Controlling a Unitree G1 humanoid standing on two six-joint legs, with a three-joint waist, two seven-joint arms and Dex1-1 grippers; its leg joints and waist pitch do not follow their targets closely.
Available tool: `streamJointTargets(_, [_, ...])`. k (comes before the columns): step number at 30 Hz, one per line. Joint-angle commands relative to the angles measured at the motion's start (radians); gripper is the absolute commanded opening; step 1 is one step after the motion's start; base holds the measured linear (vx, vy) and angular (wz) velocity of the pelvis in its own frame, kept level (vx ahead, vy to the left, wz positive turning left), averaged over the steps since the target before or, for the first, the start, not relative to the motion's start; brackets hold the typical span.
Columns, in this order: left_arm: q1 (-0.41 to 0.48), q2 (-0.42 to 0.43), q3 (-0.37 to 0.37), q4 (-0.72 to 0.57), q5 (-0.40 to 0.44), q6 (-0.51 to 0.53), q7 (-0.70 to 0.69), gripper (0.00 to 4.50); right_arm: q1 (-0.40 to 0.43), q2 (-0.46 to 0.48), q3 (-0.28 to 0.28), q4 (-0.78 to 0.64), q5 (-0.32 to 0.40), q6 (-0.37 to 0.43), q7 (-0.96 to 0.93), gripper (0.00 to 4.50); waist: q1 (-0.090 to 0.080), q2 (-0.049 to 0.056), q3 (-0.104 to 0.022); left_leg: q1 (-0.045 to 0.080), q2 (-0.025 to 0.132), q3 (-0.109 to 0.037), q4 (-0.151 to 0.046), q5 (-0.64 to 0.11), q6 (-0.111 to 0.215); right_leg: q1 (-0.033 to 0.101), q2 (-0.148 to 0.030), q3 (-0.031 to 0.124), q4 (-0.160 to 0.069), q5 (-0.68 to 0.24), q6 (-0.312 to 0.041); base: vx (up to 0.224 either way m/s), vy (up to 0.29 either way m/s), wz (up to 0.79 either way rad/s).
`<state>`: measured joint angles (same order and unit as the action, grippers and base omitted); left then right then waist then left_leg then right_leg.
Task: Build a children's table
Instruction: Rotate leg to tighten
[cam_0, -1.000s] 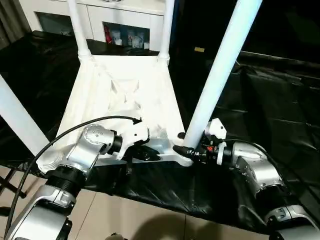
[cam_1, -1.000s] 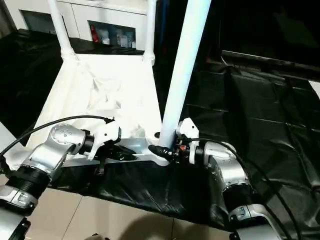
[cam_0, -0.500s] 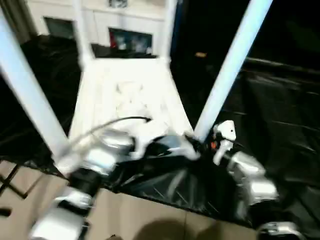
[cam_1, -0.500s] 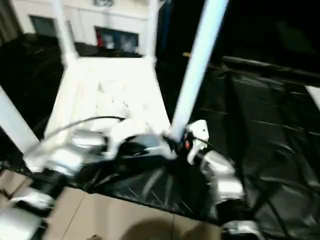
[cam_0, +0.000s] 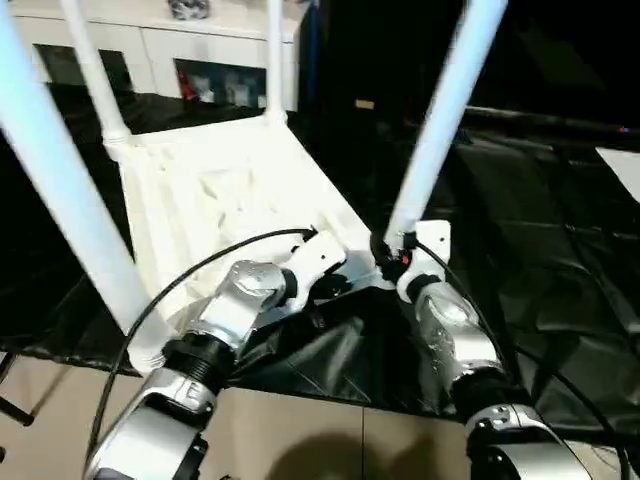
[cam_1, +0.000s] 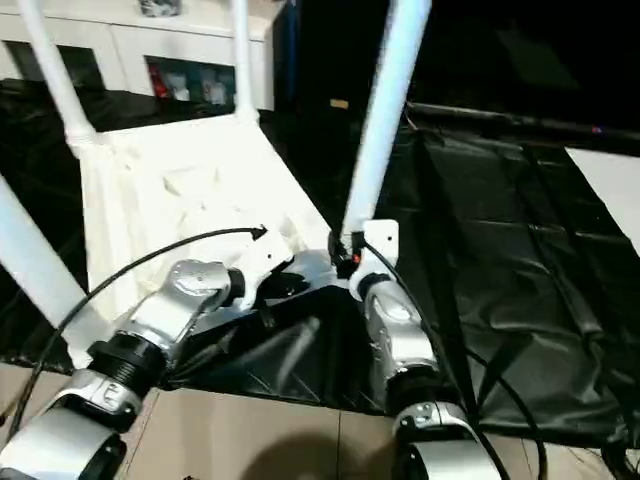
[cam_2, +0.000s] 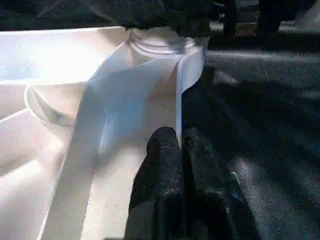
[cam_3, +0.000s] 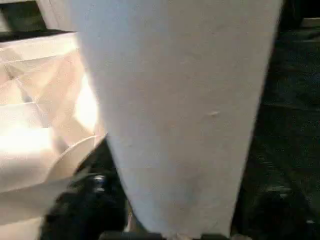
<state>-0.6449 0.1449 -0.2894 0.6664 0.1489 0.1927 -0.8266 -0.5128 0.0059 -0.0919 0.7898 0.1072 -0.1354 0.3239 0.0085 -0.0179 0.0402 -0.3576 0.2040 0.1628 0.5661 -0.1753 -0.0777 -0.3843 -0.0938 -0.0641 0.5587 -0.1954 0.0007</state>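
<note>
The children's table lies upside down: its white ribbed tabletop rests on black sheeting with white tube legs standing in the corner sockets. The near-right leg rises steeply from its socket. My right gripper is at that leg's base, its black fingers standing open on either side of the tube. My left gripper is shut, pinching the tabletop's thin front rim just beside that socket. The near-left leg and two far legs also stand upright.
Black sheeting covers the work surface, wrinkled to the right. A white cabinet with glass doors stands behind. The surface's front edge drops to a tiled floor. A black cable loops over my left forearm.
The whole view has swung and tilted, so the camera moved. My right forearm now reaches the near-right leg from the front instead of from the right. My left gripper stays on the rim.
</note>
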Motion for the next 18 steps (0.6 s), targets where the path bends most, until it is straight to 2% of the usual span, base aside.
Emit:
streamJointTargets(1, [-0.022,-0.002,-0.022,0.026,0.005,-0.028,-0.003,0.00,0.038,-0.003,0.076,-0.041,0.004,0.019,0.132,3.03,0.003,0.006,-0.042,0.012,0.016,-0.003,-0.084,-0.481,0.007,0.015,-0.044,0.028,-0.080,-0.413,-0.146,0.000,0.000,0.00])
streamJointTargets(2, [-0.023,0.009,-0.020,0.031,0.004,-0.040,-0.014,0.00,0.062,-0.031,0.084,-0.074,0.009,0.026,0.176,3.18,0.005,0.010,-0.041,0.009,0.017,-0.001,-0.085,-0.460,0.013,0.020,-0.042,0.028,-0.078,-0.398,-0.147,0.000,0.000,0.00])
streamJointTargets(3, [-0.023,0.025,-0.014,0.036,0.003,-0.053,-0.033,0.00,0.110,-0.090,0.101,-0.150,0.023,0.048,0.264,3.27,0.007,0.006,-0.042,0.007,0.018,0.002,-0.084,-0.439,0.019,0.021,-0.041,0.030,-0.077,-0.378,-0.150,0.000,0.000,0.00])
streamJointTargets(4, [-0.023,0.029,-0.013,0.037,0.002,-0.057,-0.039,0.00,0.127,-0.111,0.106,-0.179,0.030,0.059,0.293,3.27,0.007,0.008,-0.042,0.007,0.018,0.002,-0.084,-0.430,0.023,0.024,-0.039,0.030,-0.075,-0.371,-0.151,0.000,0.000,0.00])
streamJointTargets(5, [-0.022,0.033,-0.011,0.038,0.001,-0.060,-0.045,0.00,0.142,-0.130,0.110,-0.205,0.037,0.070,0.320,3.34,0.011,0.003,-0.041,0.008,0.020,0.005,-0.084,-0.419,0.035,0.024,-0.038,0.031,-0.077,-0.368,-0.149,0.000,0.000,0.00])
streamJointTargets(6, [-0.024,0.049,-0.009,0.051,-0.004,-0.073,-0.073,0.00,0.222,-0.237,0.114,-0.348,0.100,0.138,0.464,3.54,0.016,-0.007,-0.038,0.010,0.020,0.008,-0.082,-0.415,0.050,0.025,-0.036,0.031,-0.080,-0.393,-0.142,0.000,0.000,0.00])
streamJointTargets(7, [-0.027,0.050,-0.009,0.056,-0.003,-0.078,-0.075,0.00,0.231,-0.252,0.112,-0.364,0.110,0.147,0.484,3.54,0.023,-0.006,-0.039,0.011,0.021,0.008,-0.080,-0.407,0.056,0.027,-0.039,0.033,-0.080,-0.401,-0.137,0.000,0.000,0.00])
streamJointTargets(8, [-0.028,0.055,-0.011,0.062,-0.001,-0.084,-0.079,0.00,0.256,-0.289,0.110,-0.404,0.132,0.169,0.526,3.66,0.027,-0.009,-0.043,0.007,0.022,0.009,-0.080,-0.383,0.061,0.026,-0.043,0.034,-0.078,-0.403,-0.138,0.000,0.000,0.00])
streamJointTargets(9, [-0.030,0.058,-0.012,0.067,0.000,-0.090,-0.082,0.00,0.273,-0.313,0.109,-0.430,0.147,0.182,0.555,3.66,0.028,-0.008,-0.046,-0.001,0.022,0.008,-0.081,-0.342,0.064,0.034,-0.044,0.033,-0.073,-0.378,-0.138,0.000,0.000,0.00])
streamJointTargets(10, [-0.031,0.061,-0.013,0.072,0.001,-0.098,-0.085,0.00,0.293,-0.347,0.108,-0.459,0.157,0.193,0.586,3.72,0.027,-0.008,-0.046,-0.004,0.022,0.007,-0.082,-0.327,0.065,0.035,-0.043,0.032,-0.073,-0.365,-0.138,0.000,0.000,0.00])
streamJointTargets(11, [-0.032,0.063,-0.013,0.074,0.002,-0.101,-0.085,0.00,0.300,-0.358,0.107,-0.468,0.160,0.196,0.597,3.89,0.028,-0.009,-0.048,-0.005,0.025,0.007,-0.080,-0.307,0.068,0.034,-0.042,0.030,-0.070,-0.341,-0.145,0.000,0.000,0.00])
streamJointTargets(12, [-0.036,0.065,-0.014,0.084,0.001,-0.111,-0.088,0.00,0.316,-0.391,0.099,-0.490,0.165,0.205,0.624,3.99,0.029,-0.011,-0.049,0.000,0.026,0.010,-0.077,-0.305,0.068,0.029,-0.042,0.031,-0.069,-0.333,-0.160,0.000,0.000,0.00])
streamJointTargets(13, [-0.039,0.067,-0.015,0.090,0.000,-0.119,-0.092,0.00,0.325,-0.412,0.088,-0.509,0.174,0.219,0.637,4.05,0.028,-0.008,-0.048,0.002,0.025,0.011,-0.075,-0.304,0.068,0.027,-0.042,0.032,-0.070,-0.328,-0.170,0.000,0.000,0.00])
streamJointTargets(14, [-0.040,0.068,-0.015,0.092,-0.001,-0.121,-0.094,0.00,0.329,-0.420,0.084,-0.516,0.178,0.224,0.642,4.05,0.030,-0.010,-0.053,0.001,0.026,0.013,-0.071,-0.276,0.073,0.032,-0.041,0.034,-0.063,-0.274,-0.186,0.000,0.000,0.00])
streamJointTargets(15, [-0.044,0.069,-0.017,0.099,-0.003,-0.129,-0.098,0.00,0.337,-0.438,0.073,-0.536,0.187,0.240,0.654,4.19,0.031,-0.008,-0.053,-0.001,0.026,0.015,-0.071,-0.248,0.081,0.031,-0.041,0.033,-0.058,-0.227,-0.203,0.000,0.000,0.00])
streamJointTargets(18, [-0.052,0.064,-0.015,0.112,-0.011,-0.139,-0.113,0.00,0.353,-0.471,0.055,-0.585,0.216,0.284,0.672,4.45,0.033,-0.010,-0.054,0.000,0.024,0.017,-0.066,-0.235,0.095,0.033,-0.041,0.034,-0.055,-0.215,-0.209,0.000,0.000,0.00])
